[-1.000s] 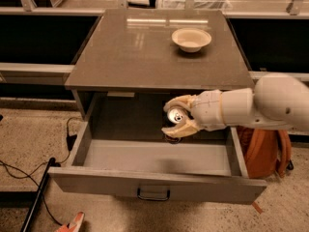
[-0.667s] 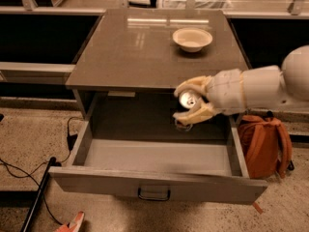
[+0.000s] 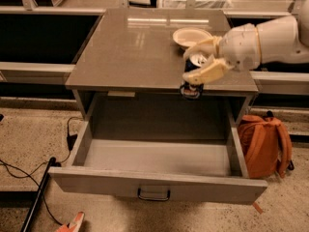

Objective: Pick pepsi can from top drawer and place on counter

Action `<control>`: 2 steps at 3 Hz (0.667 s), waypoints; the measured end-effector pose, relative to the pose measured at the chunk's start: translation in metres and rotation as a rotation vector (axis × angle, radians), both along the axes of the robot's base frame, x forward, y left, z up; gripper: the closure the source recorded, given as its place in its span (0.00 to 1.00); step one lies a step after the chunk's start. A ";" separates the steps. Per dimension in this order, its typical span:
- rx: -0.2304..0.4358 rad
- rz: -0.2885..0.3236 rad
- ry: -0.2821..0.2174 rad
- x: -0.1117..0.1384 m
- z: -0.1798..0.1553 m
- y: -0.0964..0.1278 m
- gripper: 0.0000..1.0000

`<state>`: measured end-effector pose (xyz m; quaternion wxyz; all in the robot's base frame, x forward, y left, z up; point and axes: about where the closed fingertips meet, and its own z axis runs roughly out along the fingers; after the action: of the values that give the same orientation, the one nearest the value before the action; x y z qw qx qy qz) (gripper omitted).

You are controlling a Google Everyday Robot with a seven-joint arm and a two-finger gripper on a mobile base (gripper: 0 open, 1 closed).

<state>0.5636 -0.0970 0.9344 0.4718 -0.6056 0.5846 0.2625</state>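
Note:
The pepsi can (image 3: 192, 83) is dark blue with a silver top and is held in the air at the counter's front edge, right of centre. My gripper (image 3: 202, 64) is shut on it, cream fingers (image 3: 208, 73) clasping its upper part, the white arm reaching in from the right. The counter (image 3: 140, 47) is a glossy grey-brown top. The top drawer (image 3: 154, 161) is pulled open below it, its inside bare, with a small dark handle (image 3: 153, 195) on the front panel.
A cream bowl (image 3: 189, 36) sits on the counter just behind the gripper. An orange backpack (image 3: 263, 144) leans by the cabinet's right side. Black cables (image 3: 29, 178) lie on the floor at the left.
The gripper has lifted the pepsi can up out of the drawer to the level of the counter's front edge, moving up and slightly right.

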 end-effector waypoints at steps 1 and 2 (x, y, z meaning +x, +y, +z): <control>0.052 -0.008 0.035 0.027 0.034 0.004 1.00; 0.067 -0.016 0.025 0.034 0.049 0.005 1.00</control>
<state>0.5973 -0.0921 0.9838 0.4863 -0.5816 0.5862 0.2858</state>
